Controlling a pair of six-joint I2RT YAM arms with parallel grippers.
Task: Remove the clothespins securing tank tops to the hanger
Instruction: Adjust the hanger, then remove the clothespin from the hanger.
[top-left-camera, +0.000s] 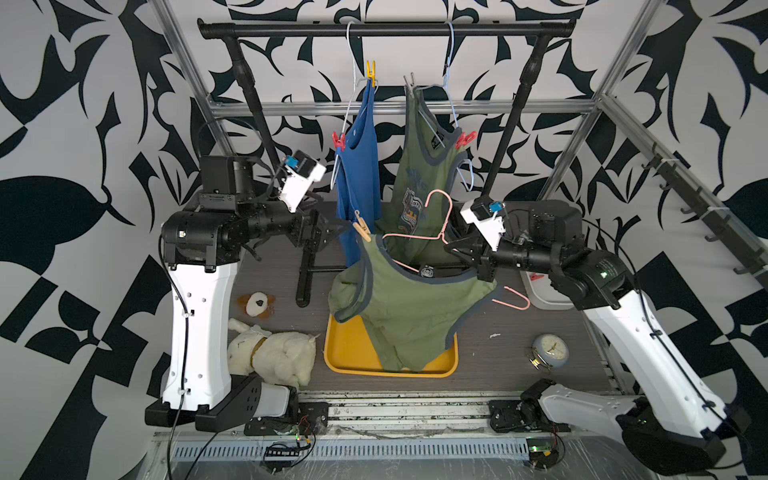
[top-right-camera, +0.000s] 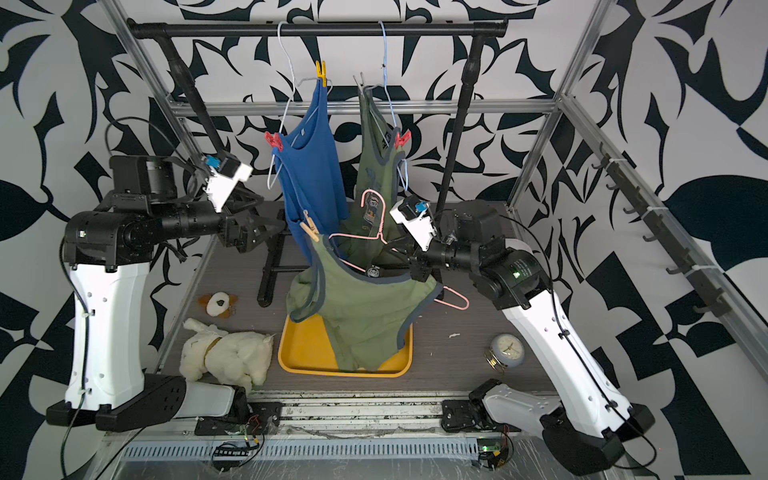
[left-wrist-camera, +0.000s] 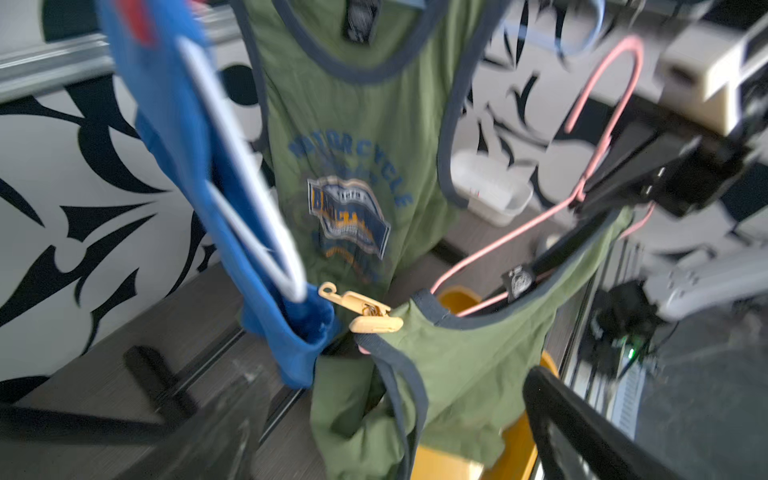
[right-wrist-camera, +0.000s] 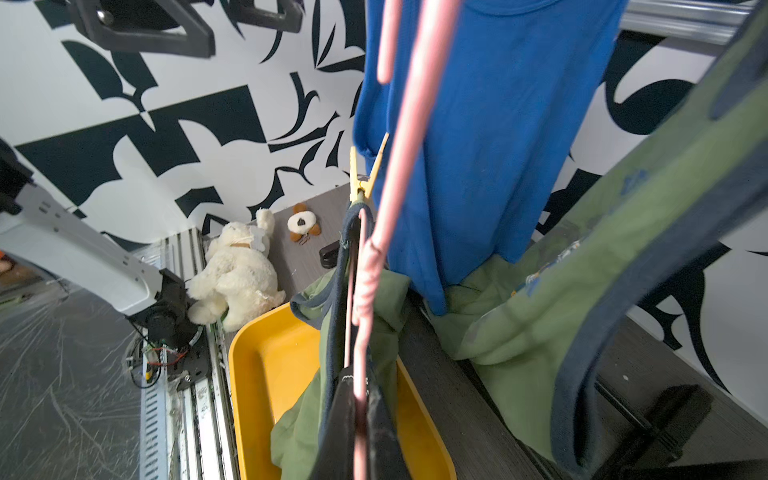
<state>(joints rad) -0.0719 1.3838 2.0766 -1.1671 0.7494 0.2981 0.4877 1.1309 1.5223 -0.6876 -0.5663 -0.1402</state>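
Three tank tops show: a blue one (top-left-camera: 357, 166) and a printed olive one (top-left-camera: 419, 183) hang from the rail, while a plain olive one (top-left-camera: 407, 299) droops from a pink hanger (top-left-camera: 440, 216). My right gripper (top-left-camera: 452, 249) is shut on that hanger's neck (right-wrist-camera: 360, 399). A tan clothespin (top-left-camera: 362, 227) (left-wrist-camera: 361, 309) pins the olive strap to the hanger's left end. Yellow (top-left-camera: 371, 72) and red (top-left-camera: 338, 141) clothespins hold the blue top; grey (top-left-camera: 409, 81) and red (top-left-camera: 465, 139) ones hold the printed top. My left gripper (top-left-camera: 332, 232) stands open just left of the blue top, holding nothing.
A yellow tray (top-left-camera: 345, 353) lies under the drooping olive top. A white plush dog (top-left-camera: 270, 353), a small plush head (top-left-camera: 257, 303) and an alarm clock (top-left-camera: 550, 351) lie on the table. A white bin (top-left-camera: 540, 293) sits behind the right arm. The black rack foot (top-left-camera: 307, 270) stands beside my left gripper.
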